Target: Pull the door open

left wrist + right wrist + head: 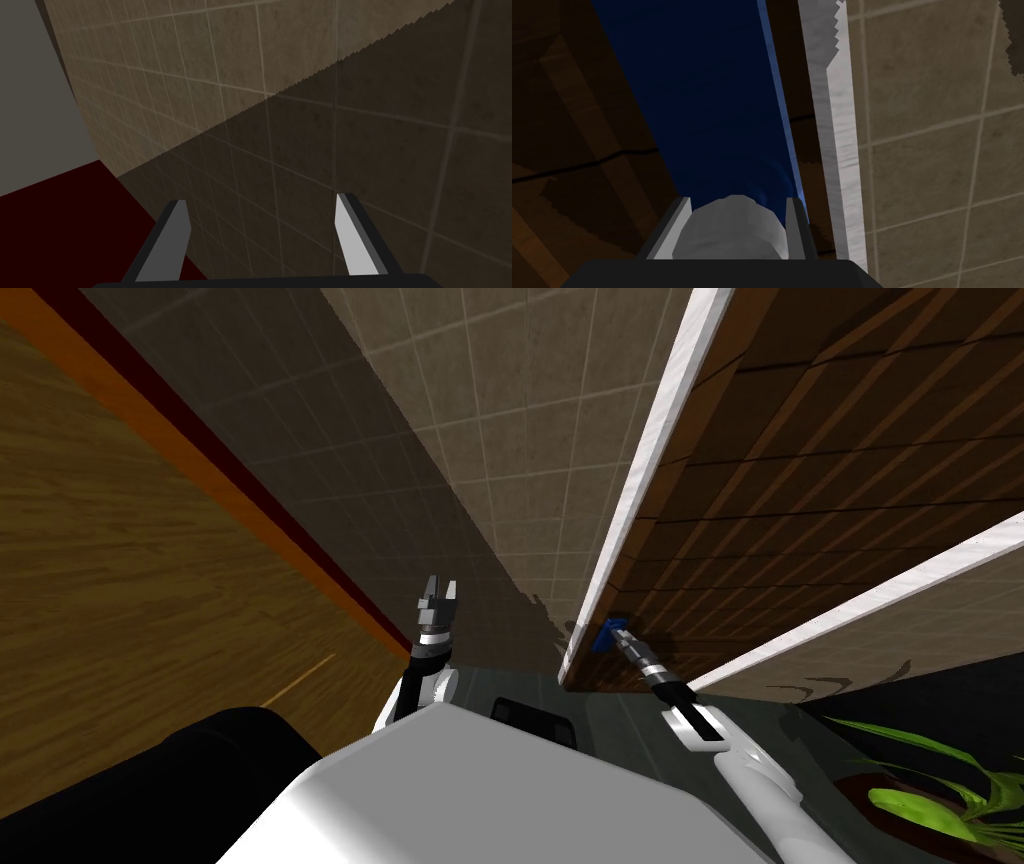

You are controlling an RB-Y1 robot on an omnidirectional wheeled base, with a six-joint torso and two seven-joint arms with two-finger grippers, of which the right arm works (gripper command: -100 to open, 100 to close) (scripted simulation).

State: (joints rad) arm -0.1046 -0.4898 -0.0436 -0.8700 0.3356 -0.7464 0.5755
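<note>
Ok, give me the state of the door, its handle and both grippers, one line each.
door: looks closed, no gap showing at its white frame
handle: pale grey knob on a blue backplate, held
right gripper: shut on the pale grey knob
left gripper: open, empty, facing the tiled wall

The door [800, 488] reads as dark brown wood, matt, with plank lines and grain. The white strip [650, 468] along its side carries faint streaky grain. The handle's backplate is smooth, deep blue and barely sheened. The tiled wall [500, 438] is beige, mottled and matt, with pale grout.
</note>
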